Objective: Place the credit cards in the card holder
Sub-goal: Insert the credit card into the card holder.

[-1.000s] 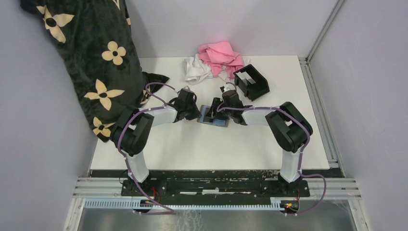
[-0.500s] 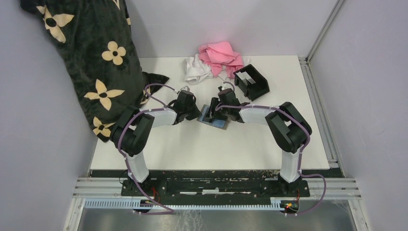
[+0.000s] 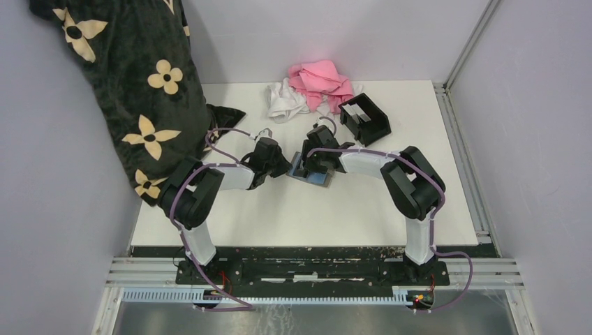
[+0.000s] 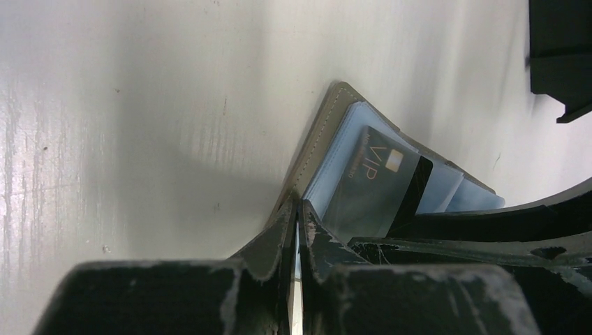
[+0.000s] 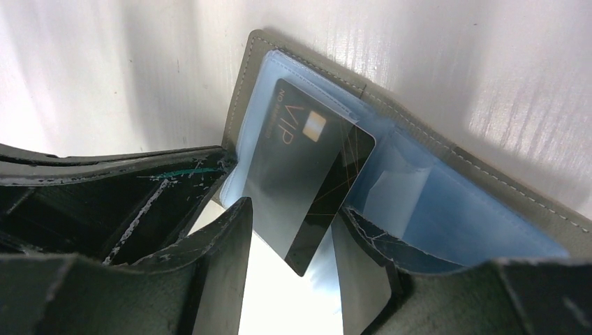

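A grey folding wallet with a light blue inside lies open mid-table. A dark glossy card marked VIP sticks partway out of its clear sleeve; it also shows in the left wrist view. My left gripper is shut on the wallet's grey edge, at the wallet's left end. My right gripper is open, its fingers either side of the card's free corner, over the wallet. The black card holder stands with pale cards in it at the back right, apart from both grippers, and shows in the left wrist view.
A pink cloth and a white cloth lie bunched at the table's back edge. A black fabric with cream flowers hangs over the table's left side, close to the left arm. A metal rail runs along the right edge.
My right gripper has turned a little over the wallet, with its fingers round the card's corner. My left gripper has shifted slightly but keeps its hold on the wallet's edge.
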